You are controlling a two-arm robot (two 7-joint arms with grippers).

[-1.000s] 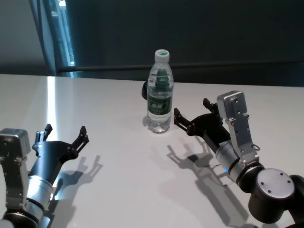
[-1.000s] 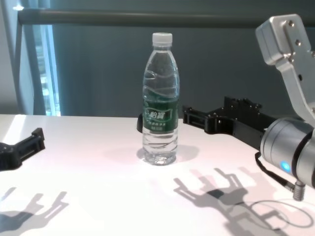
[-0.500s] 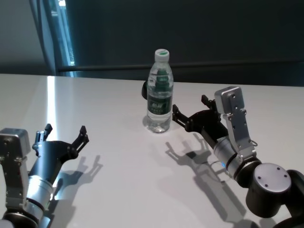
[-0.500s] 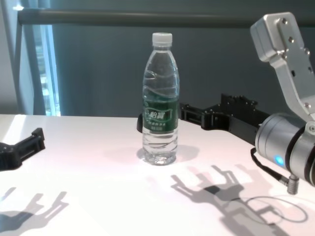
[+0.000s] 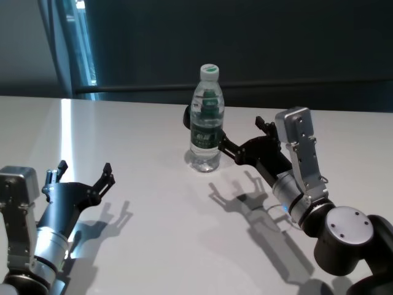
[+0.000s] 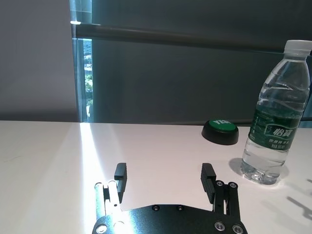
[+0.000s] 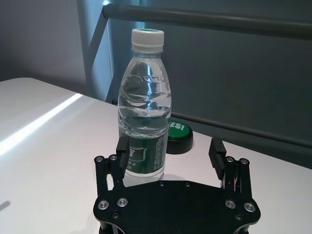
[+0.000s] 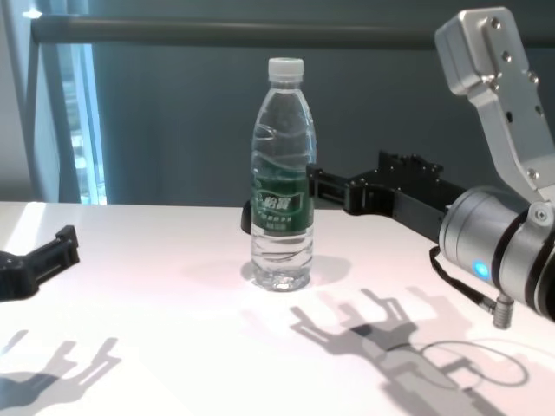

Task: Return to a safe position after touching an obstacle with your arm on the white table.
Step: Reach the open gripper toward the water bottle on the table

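4 views cover one scene. The head view looks forward and down from high up, taking in the white table (image 5: 153,233) and both arms. The chest view sits lower, nearly level with the tabletop, facing forward. Each wrist view looks out along its own gripper — left gripper (image 6: 165,179), right gripper (image 7: 170,151) — low over the table. All 4 share the obstacle (image 5: 207,120); the right wrist view sees it closest, the left wrist view from farther off.
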